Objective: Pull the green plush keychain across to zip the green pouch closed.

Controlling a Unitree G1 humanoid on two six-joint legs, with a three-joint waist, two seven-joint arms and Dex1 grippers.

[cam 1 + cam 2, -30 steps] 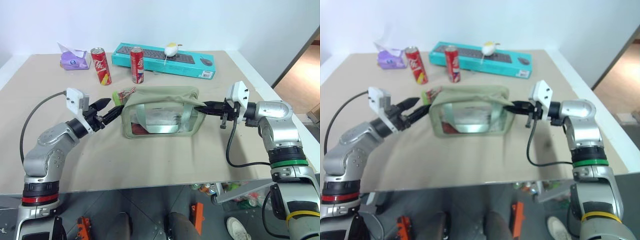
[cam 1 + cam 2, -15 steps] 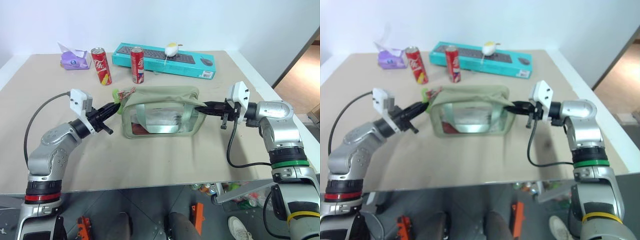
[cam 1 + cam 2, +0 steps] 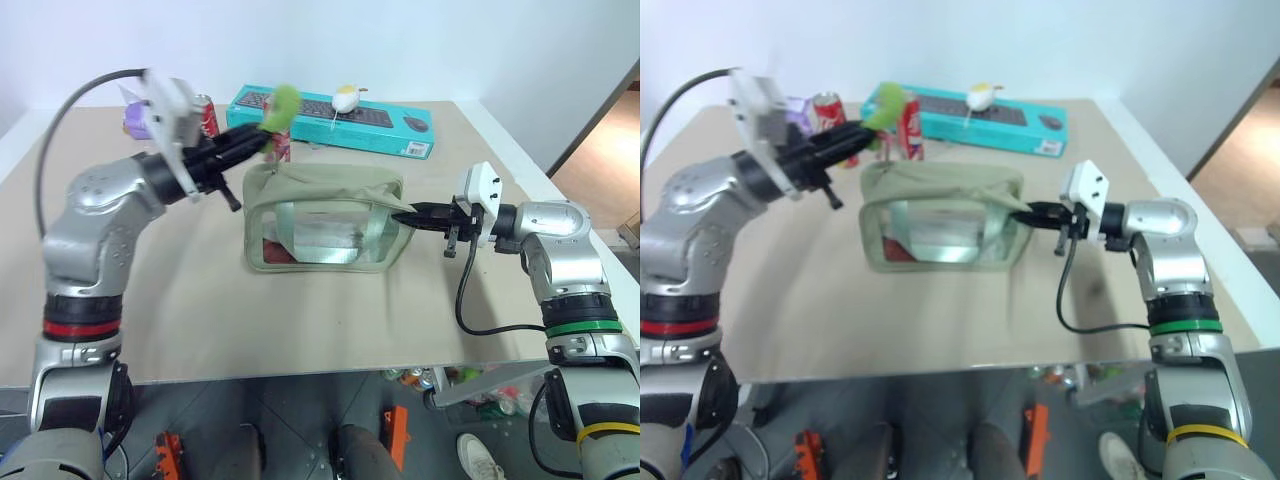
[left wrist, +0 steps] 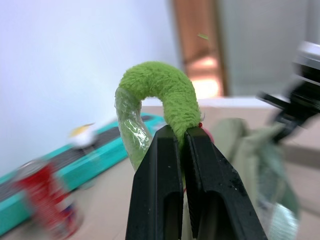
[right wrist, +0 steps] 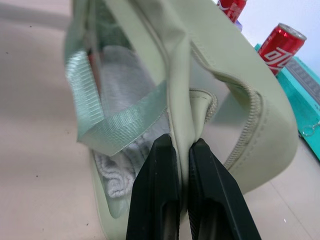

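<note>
Green plush keychain [image 4: 165, 92] sits clenched in the left gripper [image 3: 262, 137], the right gripper [image 5: 181, 145] pinches the green pouch [image 3: 325, 220] end, so the pull across apparently comes next.

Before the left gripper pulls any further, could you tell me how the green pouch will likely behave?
The green pouch is probably floppy: its fabric top sags and creases. It may slide or lift unless the right gripper stays pinched on its end.
</note>
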